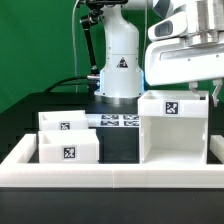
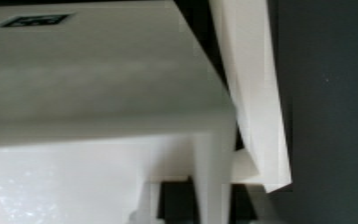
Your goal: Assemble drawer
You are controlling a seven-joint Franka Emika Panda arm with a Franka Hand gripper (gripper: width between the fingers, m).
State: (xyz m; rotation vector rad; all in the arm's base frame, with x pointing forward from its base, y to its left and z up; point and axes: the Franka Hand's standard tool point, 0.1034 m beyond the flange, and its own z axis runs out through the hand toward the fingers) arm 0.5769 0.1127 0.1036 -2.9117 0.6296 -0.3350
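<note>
A white cube casing [image 1: 172,128] stands on the black desk [image 1: 118,146] at the exterior view's right, with two smaller open boxes [image 1: 68,150] at the left. The arm's fingers [image 1: 212,96] hang at the casing's upper right edge. I cannot tell whether they are spread or pinching.

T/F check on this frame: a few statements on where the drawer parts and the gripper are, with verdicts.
1. Both small boxes stand to the exterior view's left of the casing. True: rear small box, front small box.
2. The gripper hangs over the small boxes. False: it is at the casing's top edge, on the exterior view's right.
3. One small box already sits inside the casing. False: both stand outside it.
4. The casing's face toward the exterior camera bears a tag. True.
5. The marker board lies flat on the table. True.
</note>
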